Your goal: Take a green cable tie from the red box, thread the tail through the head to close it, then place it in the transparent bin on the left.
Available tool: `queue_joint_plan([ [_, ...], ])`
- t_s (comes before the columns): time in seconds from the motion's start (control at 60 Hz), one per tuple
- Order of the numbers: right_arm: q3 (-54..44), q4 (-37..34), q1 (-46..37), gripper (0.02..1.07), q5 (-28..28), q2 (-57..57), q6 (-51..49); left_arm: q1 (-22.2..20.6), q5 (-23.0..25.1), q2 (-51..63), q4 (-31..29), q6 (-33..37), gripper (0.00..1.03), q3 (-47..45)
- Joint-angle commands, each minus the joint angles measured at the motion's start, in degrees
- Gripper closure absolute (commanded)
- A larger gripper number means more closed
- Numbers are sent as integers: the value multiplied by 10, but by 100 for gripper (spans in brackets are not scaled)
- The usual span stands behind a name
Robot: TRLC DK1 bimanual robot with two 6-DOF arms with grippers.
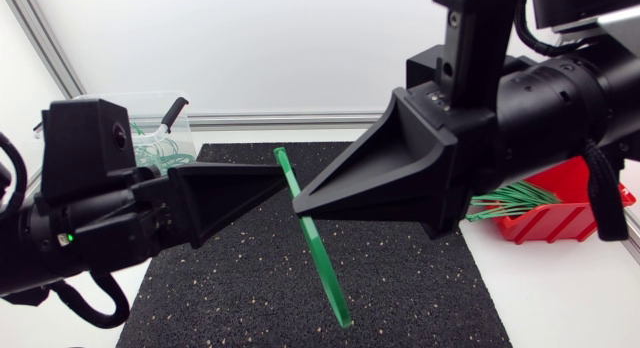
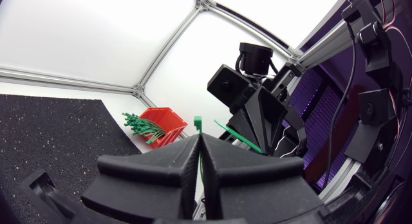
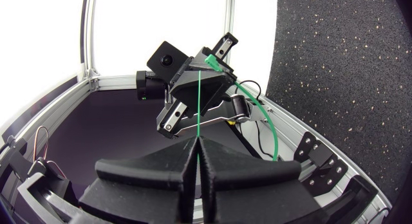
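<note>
A green cable tie (image 1: 318,250) hangs slanted above the black mat (image 1: 400,288), one end up at the back and the bend of its looped strap hanging down toward the front. My left gripper (image 1: 285,183) is shut on its upper part. My right gripper (image 1: 297,202) is shut on it just below, tip to tip with the left. In the left wrist view the tie's head (image 2: 198,123) sticks out past the closed fingers (image 2: 174,161). In the right wrist view the tail sticks out of my shut right gripper (image 3: 198,141) toward the left gripper ahead.
The red box (image 1: 550,220) with several green ties (image 1: 512,200) stands at the right of the mat, partly behind my right arm. The transparent bin (image 1: 160,140), holding closed green ties, stands at the back left behind my left arm.
</note>
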Motion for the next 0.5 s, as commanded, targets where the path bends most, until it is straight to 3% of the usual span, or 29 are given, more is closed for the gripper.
queue_joint_plan([
  [0.0, -10, -3, -6, 101, -3, -3, 17, -5, -1, 3, 11, 10, 99, 4],
  [0.483, -17, -2, -11, 101, -3, 7, 17, -15, -17, -2, 6, 11, 99, 8],
])
